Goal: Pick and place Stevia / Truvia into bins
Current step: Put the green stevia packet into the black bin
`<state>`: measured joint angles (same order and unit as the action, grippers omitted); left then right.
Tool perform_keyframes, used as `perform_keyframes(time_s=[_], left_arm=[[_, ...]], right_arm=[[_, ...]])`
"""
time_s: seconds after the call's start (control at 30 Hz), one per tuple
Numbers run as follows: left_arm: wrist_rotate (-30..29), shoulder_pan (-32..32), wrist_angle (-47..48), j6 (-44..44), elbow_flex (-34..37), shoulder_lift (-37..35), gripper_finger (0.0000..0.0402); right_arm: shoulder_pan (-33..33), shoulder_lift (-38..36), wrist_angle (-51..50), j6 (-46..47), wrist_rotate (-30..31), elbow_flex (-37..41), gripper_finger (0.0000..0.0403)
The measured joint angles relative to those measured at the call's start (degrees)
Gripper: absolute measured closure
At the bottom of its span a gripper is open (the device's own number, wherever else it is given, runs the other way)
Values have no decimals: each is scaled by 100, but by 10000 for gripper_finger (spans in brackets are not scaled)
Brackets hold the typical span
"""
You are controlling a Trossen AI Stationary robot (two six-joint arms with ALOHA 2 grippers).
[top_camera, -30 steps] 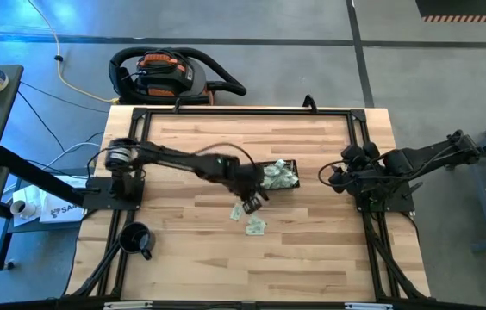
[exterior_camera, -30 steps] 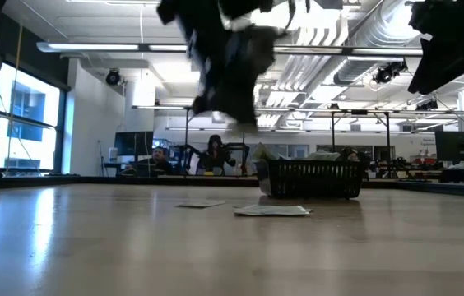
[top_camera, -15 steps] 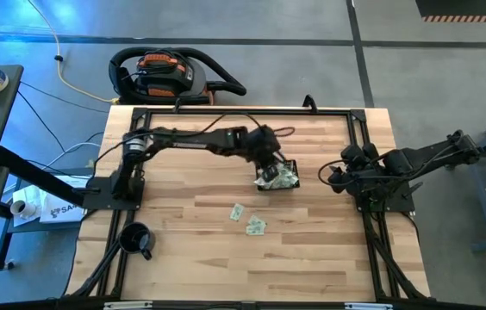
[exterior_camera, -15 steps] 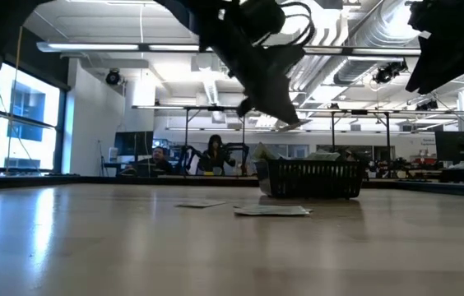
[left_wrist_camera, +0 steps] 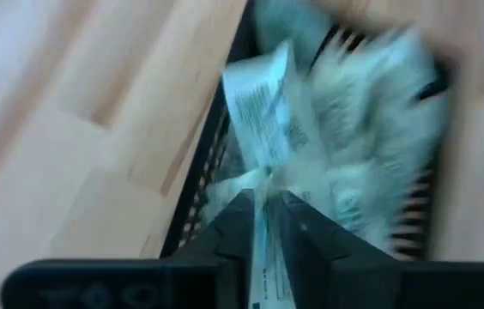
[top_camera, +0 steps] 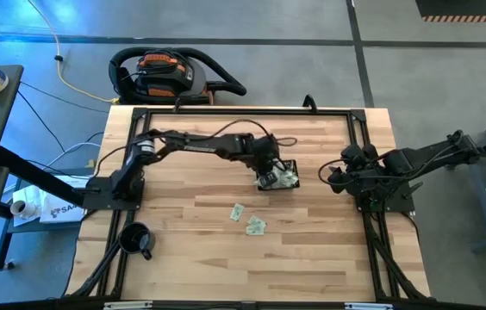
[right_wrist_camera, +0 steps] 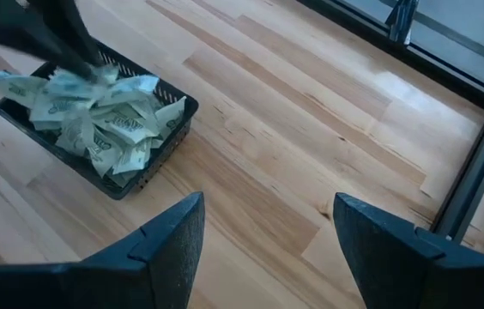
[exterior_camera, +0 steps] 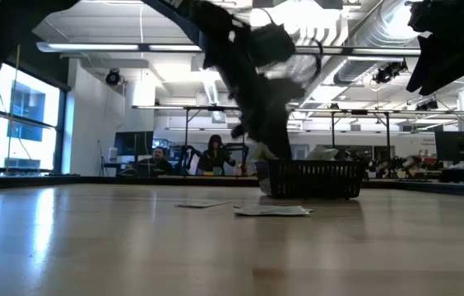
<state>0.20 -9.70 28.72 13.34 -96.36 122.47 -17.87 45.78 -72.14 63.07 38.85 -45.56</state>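
The black mesh basket point(top_camera: 291, 165) stands at mid-table, heaped with pale green and white sachets point(right_wrist_camera: 105, 116). My left gripper point(top_camera: 267, 178) hangs over the basket's left end point(left_wrist_camera: 199, 202), shut on one sachet point(left_wrist_camera: 259, 112). In the low view it comes down just above the basket's rim point(exterior_camera: 313, 164). Two or three loose sachets point(top_camera: 255, 226) lie flat on the wood, nearer the front edge. My right gripper point(right_wrist_camera: 263, 249) waits open at the table's right side, above the wood, with nothing between its fingers. My left gripper pinches a single sachet between its two fingers point(left_wrist_camera: 306, 236), with the paper seen on edge in the narrow gap point(left_wrist_camera: 263, 215). The fingers slant down from the table's left. The sachet sticks out past the fingertips, above the heap in the basket; the picture is blurred.
A round black mug point(top_camera: 137, 239) stands near the front left corner. Black frame rails point(top_camera: 243, 110) run along the table's edges. Bare wood lies in front of the basket and between it and my right arm point(top_camera: 372, 176).
My left gripper has swung from above the loose sachets toward the table's far right, to the basket, carrying the sachet. It has then come down a little over the basket's left end. The loose sachets and the basket stay where they were.
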Motion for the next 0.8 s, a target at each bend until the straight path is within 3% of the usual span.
perform_keyframes(time_s=[0.23, 0.37, 0.5, 0.8], left_arm=[[-88, 80, 42, 192, -14, -692, 251], [194, 250, 895, 337, -24, -1076, 222], [5, 746, 2084, 503, 23, -1073, 211], [-732, 1810, 2002, 3174, 821, -1011, 200]], right_arm=[[0, 2, -2, -2, 7, -2, 153], [0, 0, -13, -28, 2, -2, 153], [0, 2, -72, -46, 81, -2, 153], [0, 0, -138, -287, 269, -2, 153]])
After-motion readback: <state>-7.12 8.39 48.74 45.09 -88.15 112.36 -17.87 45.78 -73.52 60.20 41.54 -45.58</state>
